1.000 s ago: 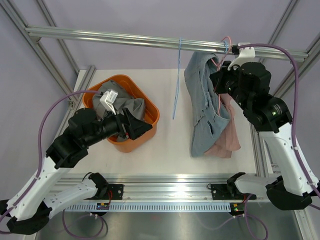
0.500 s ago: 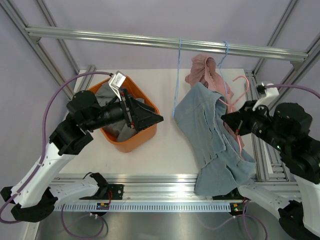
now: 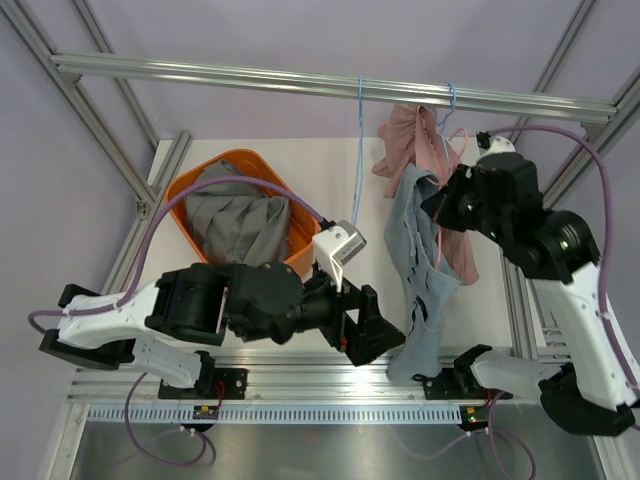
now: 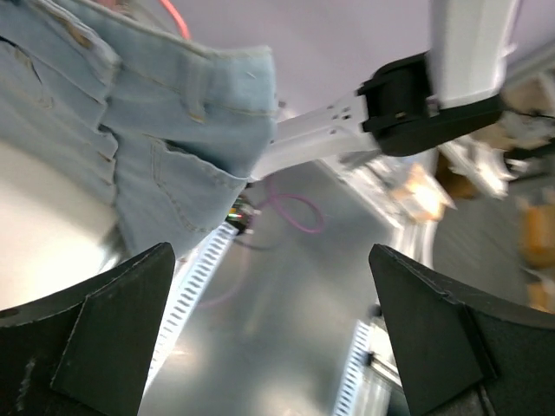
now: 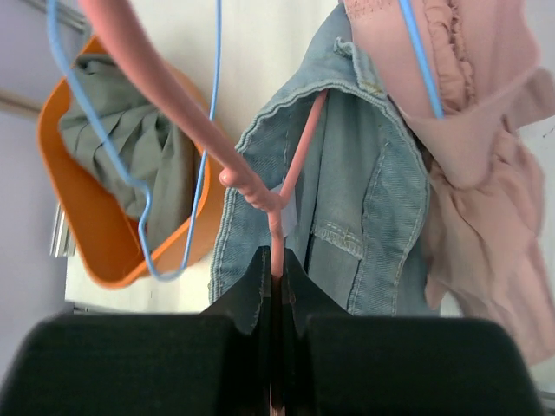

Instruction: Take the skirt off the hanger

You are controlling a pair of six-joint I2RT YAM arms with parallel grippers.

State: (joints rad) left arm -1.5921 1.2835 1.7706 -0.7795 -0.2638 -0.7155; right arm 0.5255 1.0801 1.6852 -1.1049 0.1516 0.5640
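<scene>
Left pincer (image 3: 378, 325) swung near skirt (image 3: 415, 270) hem, jaws apart, right pincer (image 5: 276, 260) clamping hanger (image 5: 243, 184)

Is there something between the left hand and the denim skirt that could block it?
Nothing visible stands in the way. The open left hand is beside the lower part of the denim skirt, with only air between them. The right hand is shut on the pink hanger that carries the skirt.

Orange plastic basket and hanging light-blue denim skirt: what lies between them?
In the top external view, an empty blue wire hanger hangs from the rail between the orange plastic basket and the light-blue denim skirt.
</scene>
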